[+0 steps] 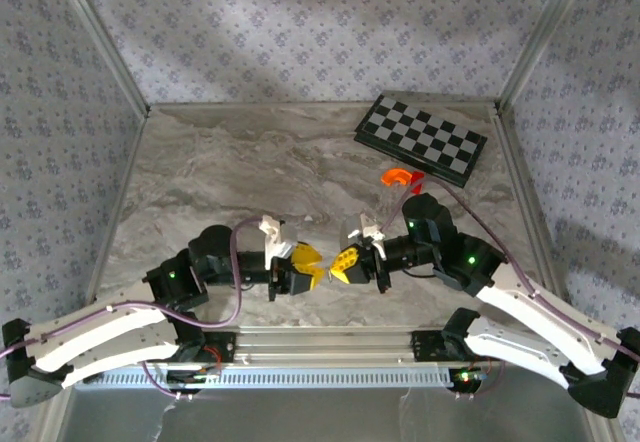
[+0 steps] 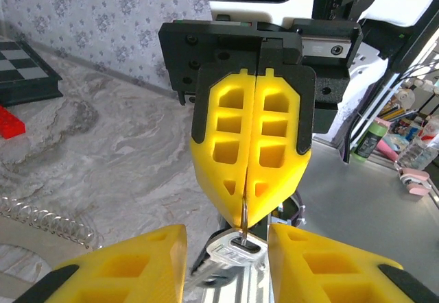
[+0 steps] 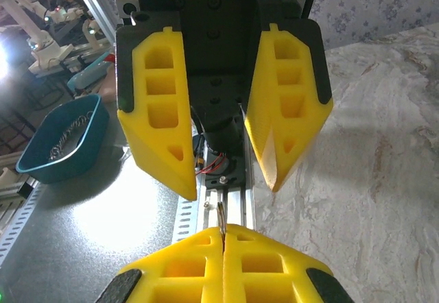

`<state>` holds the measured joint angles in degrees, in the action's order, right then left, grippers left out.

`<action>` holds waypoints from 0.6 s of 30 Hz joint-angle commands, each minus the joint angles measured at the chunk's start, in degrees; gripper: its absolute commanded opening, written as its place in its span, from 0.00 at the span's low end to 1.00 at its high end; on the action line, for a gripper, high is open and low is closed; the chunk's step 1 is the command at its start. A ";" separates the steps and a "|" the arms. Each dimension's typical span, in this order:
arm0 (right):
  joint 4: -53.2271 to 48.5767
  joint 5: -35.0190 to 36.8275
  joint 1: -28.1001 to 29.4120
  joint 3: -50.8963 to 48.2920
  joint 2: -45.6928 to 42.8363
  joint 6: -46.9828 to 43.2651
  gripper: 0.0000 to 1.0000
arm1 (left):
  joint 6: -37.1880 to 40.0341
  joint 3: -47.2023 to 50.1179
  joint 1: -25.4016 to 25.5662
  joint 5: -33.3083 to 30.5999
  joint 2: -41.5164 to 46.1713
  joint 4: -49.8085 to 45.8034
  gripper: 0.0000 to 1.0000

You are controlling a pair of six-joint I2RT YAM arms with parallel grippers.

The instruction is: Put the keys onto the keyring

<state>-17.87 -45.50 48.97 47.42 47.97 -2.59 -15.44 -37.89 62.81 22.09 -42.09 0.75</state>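
Keyring — a thin metal sliver seen edge-on — is clamped in the right gripper's closed, pocketed yellow fingers above the near middle of the marbled table, and the left wrist view adds a silver key dangling beneath it, flanked by the left gripper's parted jaws.

I read the left arm and right arm as white moulded link shells joined by black joint housings. Green status lights glow on the housings just beyond the aluminium base rail. Purple-grey cables loop along both arms outboard of that rail. The left gripper and right gripper carry yellow wedge-shaped fingers. Each finger has three rectangular pockets and a black backing plate, and sits on a black, screw-fastened carriage.
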 commanded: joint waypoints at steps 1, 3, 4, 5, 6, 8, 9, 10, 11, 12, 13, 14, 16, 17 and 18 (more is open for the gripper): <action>-0.58 -1.00 -0.28 1.36 -0.98 -1.10 0.00 | 1.46 -2.77 0.78 0.51 0.17 2.11 0.36; -0.05 -1.00 -0.34 1.22 -0.99 -0.83 0.00 | 1.89 -3.25 1.16 0.33 -0.88 1.67 0.36; 0.23 -1.00 -0.32 1.11 -1.01 -0.67 0.00 | 2.06 -3.49 1.34 0.24 -1.49 1.62 0.36; 0.29 -1.00 -0.28 1.14 -0.91 -0.58 0.00 | 2.25 -3.68 1.64 0.15 -2.04 1.59 0.36; 0.29 -0.98 -0.29 1.10 -0.83 -0.57 0.00 | 2.47 -3.85 1.86 0.06 -2.57 1.61 0.36; 0.30 -0.98 -0.35 1.09 -0.83 -0.66 0.00 | 2.83 -4.24 2.31 -0.02 -3.26 1.55 0.35; 0.22 -1.00 -0.34 1.04 -0.92 -0.66 0.00 | 2.96 -4.47 2.42 -0.18 -3.49 1.51 0.34; 0.31 -1.00 -0.36 1.02 -0.89 -0.66 0.00 | 3.04 -4.46 2.41 -0.21 -3.52 1.53 0.33; 0.30 -0.99 -0.32 1.06 -0.93 -0.74 0.00 | 3.05 -4.52 2.48 -0.39 -3.55 1.53 0.30; 0.31 -1.09 -0.30 1.01 -0.97 -0.75 0.00 | 3.12 -4.48 2.50 -0.54 -3.51 1.46 0.29; 0.39 -1.20 -0.32 1.02 -0.99 -0.75 0.00 | 3.14 -4.45 2.50 -0.67 -3.46 1.36 0.28; 0.42 -1.17 -0.36 1.01 -0.96 -0.75 0.00 | 3.14 -4.39 2.50 -0.79 -3.44 1.35 0.27; 0.56 -1.33 -0.40 0.90 -0.86 -0.82 0.00 | 3.09 -4.27 2.50 -1.06 -3.21 1.44 0.26; 0.70 -1.44 -0.41 0.75 -0.87 -0.84 0.00 | 3.07 -4.21 2.50 -1.05 -3.10 1.44 0.23; 0.78 -1.67 -0.43 0.72 -0.90 -0.75 0.00 | 3.05 -4.08 2.50 -1.08 -3.03 1.62 0.21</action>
<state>-17.80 -45.50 48.97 47.42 47.70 -2.63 -13.13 -39.88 64.99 21.45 -45.87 0.69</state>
